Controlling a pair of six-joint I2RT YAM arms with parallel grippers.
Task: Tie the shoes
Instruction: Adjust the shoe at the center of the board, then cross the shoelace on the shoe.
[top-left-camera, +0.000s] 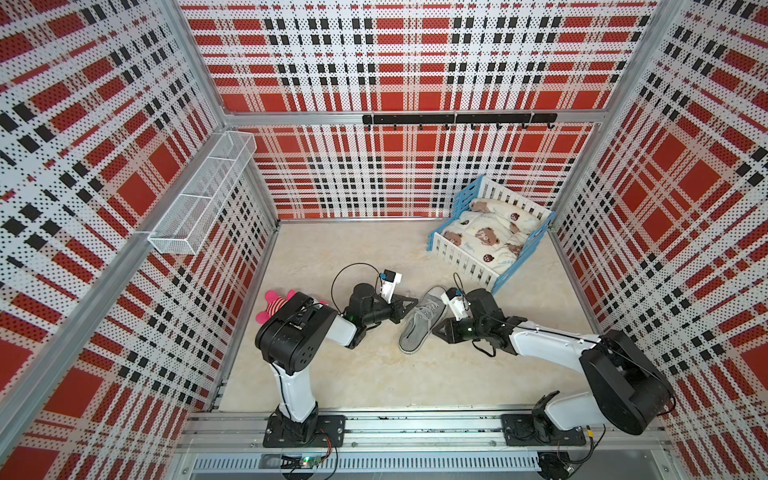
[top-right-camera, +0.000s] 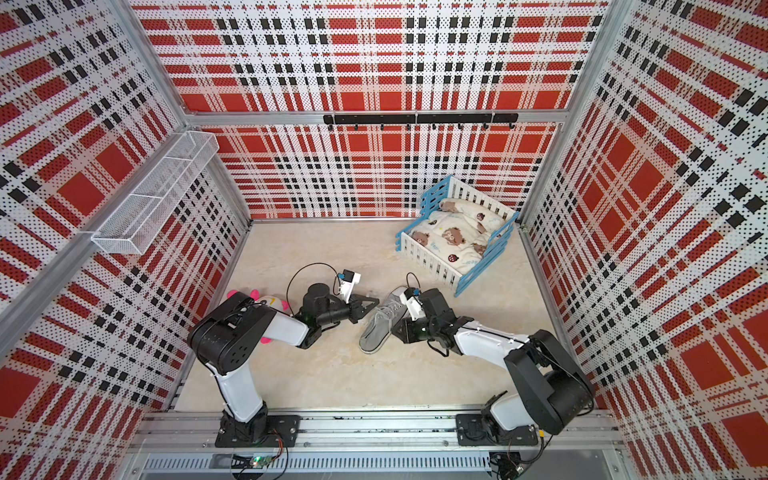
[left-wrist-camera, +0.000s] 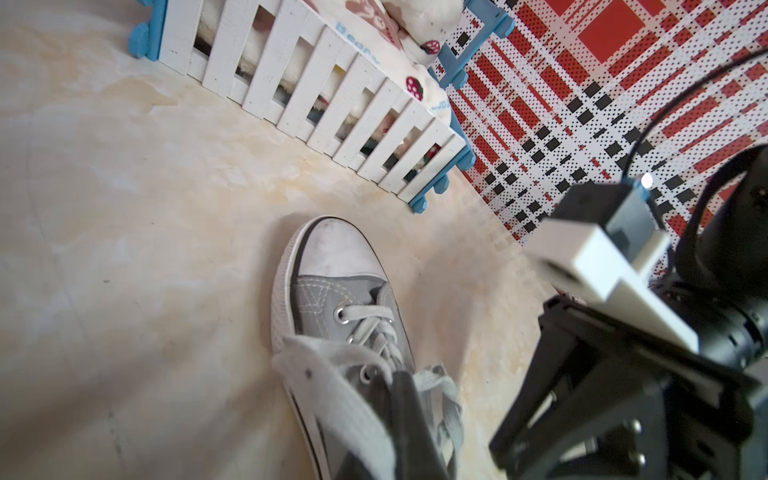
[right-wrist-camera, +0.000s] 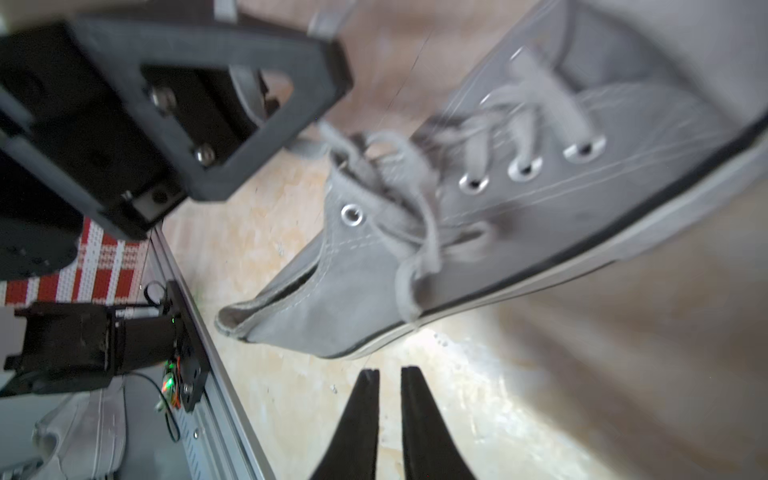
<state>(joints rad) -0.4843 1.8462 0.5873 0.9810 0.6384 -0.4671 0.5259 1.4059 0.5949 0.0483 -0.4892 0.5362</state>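
Note:
A grey canvas shoe (top-left-camera: 420, 323) (top-right-camera: 379, 326) with a white toe cap (left-wrist-camera: 338, 251) lies on the floor between my two arms, toe toward the back. Its pale laces (right-wrist-camera: 419, 232) hang loose over the tongue and side. My left gripper (top-left-camera: 414, 301) (left-wrist-camera: 400, 384) sits at the shoe's left side near the eyelets, shut on a stretch of lace (left-wrist-camera: 332, 395) that drapes over its dark finger. At the shoe's right side near the heel is my right gripper (top-left-camera: 435, 332) (right-wrist-camera: 389, 370). Its fingers stand a narrow gap apart, with only floor between them.
A blue and white doll bed (top-left-camera: 457, 259) with bear-print bedding stands at the back right, close behind the shoe. A pink-striped plush toy (top-left-camera: 274, 307) lies at the left wall behind my left arm. A wire basket (top-left-camera: 203, 195) and a hook rail (top-left-camera: 457, 119) hang on the walls.

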